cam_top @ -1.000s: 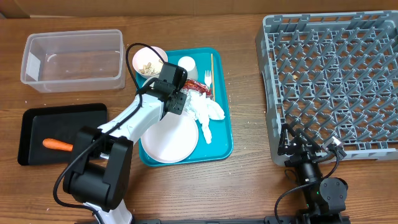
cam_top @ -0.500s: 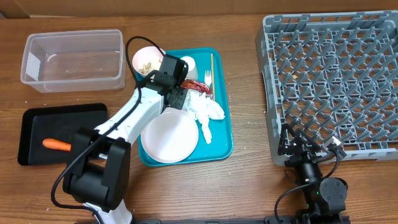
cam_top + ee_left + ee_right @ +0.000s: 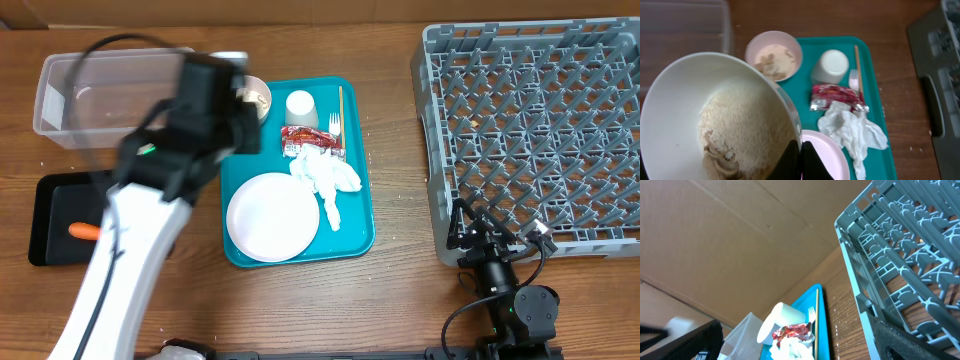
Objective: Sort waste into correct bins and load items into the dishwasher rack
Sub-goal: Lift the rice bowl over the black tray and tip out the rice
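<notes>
My left gripper (image 3: 801,159) is shut on the rim of a white bowl (image 3: 670,110) holding whitish rice (image 3: 740,130), lifted above the table. In the overhead view the raised left arm (image 3: 190,120) is blurred between the clear tub (image 3: 70,95) and the teal tray (image 3: 352,235). On the tray are a pinkish bowl (image 3: 773,55) with scraps, a white cup (image 3: 300,106), a red wrapper (image 3: 310,138), tissue (image 3: 326,178), a round plate (image 3: 272,217), a chopstick (image 3: 340,103) and a fork (image 3: 335,124). A carrot (image 3: 84,231) lies in the black tray (image 3: 50,200). My right gripper (image 3: 490,236) stands open by the rack (image 3: 540,120).
The grey rack's front left corner (image 3: 860,280) is close beside my right gripper's fingers (image 3: 910,340). Bare wooden table lies between the teal tray and the rack, with a few crumbs. A cardboard wall (image 3: 740,240) backs the table.
My left gripper shut on the bowl's rim, then rose and swung left off the teal tray toward the clear tub. The right arm has not moved.
</notes>
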Controlling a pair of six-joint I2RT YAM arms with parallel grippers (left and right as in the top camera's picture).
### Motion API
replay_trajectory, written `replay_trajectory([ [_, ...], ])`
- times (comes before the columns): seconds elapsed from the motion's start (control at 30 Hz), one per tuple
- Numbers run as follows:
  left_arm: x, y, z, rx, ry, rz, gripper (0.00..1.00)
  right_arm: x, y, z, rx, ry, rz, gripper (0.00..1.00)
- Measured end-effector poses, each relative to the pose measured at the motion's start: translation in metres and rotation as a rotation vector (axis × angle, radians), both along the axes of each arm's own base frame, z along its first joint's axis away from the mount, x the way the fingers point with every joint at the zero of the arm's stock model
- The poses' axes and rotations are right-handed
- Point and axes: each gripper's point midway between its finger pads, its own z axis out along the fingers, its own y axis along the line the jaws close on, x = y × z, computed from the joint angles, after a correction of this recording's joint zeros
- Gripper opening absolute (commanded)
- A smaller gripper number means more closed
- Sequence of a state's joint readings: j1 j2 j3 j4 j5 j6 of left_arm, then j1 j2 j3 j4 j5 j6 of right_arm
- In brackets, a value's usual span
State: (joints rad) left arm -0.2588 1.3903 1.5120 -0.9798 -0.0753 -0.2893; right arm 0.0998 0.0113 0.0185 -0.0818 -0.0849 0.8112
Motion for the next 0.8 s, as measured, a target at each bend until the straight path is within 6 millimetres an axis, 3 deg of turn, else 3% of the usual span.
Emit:
replay_trajectory([
  [0.07,-0.008,0.028,0.005,-0.032,0.011,0.095,0.04,0.000,0.000,0.000,0.000,0.000,0.000,1.00],
  [0.2,-0.023,0.116,-0.004,-0.125,0.084,0.370,0.04,0.000,0.000,0.000,0.000,0.001,0.000,1.00],
  [0.23,-0.024,0.123,-0.005,-0.141,0.087,0.391,0.04,0.000,0.000,0.000,0.000,0.000,0.000,1.00],
  [0.3,-0.030,0.150,-0.016,-0.232,0.095,0.457,0.04,0.000,0.000,0.000,0.000,0.000,0.000,1.00],
  [0.33,-0.035,0.169,-0.032,-0.290,0.112,0.508,0.04,0.000,0.000,0.000,0.001,0.001,0.001,1.00],
  [0.57,-0.049,0.223,-0.106,-0.613,0.049,0.603,0.04,0.000,0.000,0.000,0.000,0.000,0.001,1.00],
  [0.8,-0.052,0.249,-0.148,-0.798,-0.022,0.605,0.04,0.000,0.000,0.000,0.001,0.000,0.001,1.00],
])
